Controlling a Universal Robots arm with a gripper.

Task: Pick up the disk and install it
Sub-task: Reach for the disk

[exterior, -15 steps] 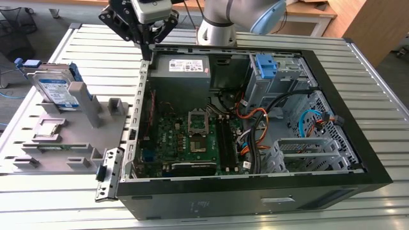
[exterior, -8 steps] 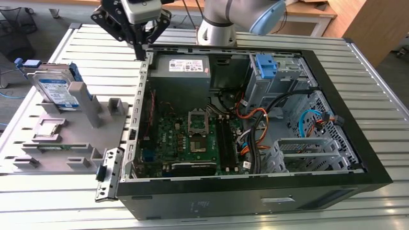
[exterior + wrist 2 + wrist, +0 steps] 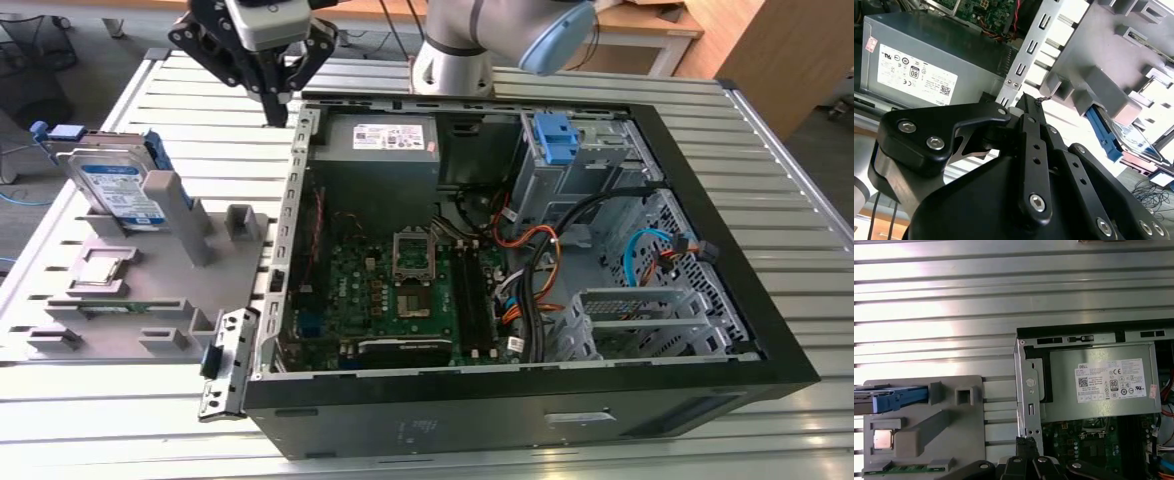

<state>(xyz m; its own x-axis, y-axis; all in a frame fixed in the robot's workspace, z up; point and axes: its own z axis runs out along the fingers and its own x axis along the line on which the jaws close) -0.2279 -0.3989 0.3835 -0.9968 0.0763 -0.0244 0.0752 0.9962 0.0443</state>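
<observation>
Progress: nothing installed yet; the disk (image 3: pixel 114 185) stands on edge in the grey holder (image 3: pixel 180 225), left of the exterior view, not grasped
Gripper: the gripper (image 3: pixel 276 108), upper left, has its fingers together and empty, well apart from the disk
Edges: the rim of the computer case (image 3: pixel 467 425) and the power supply (image 3: pixel 380 160) are just beside the tips
Room: open slatted table (image 3: pixel 160 110) toward the disk

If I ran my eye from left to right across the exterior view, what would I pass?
Flat silver rectangular disk with a blue plastic bracket → black metal gripper → grey metal power supply box → blue plastic clip in the case's bay → silver perforated metal cage.
</observation>
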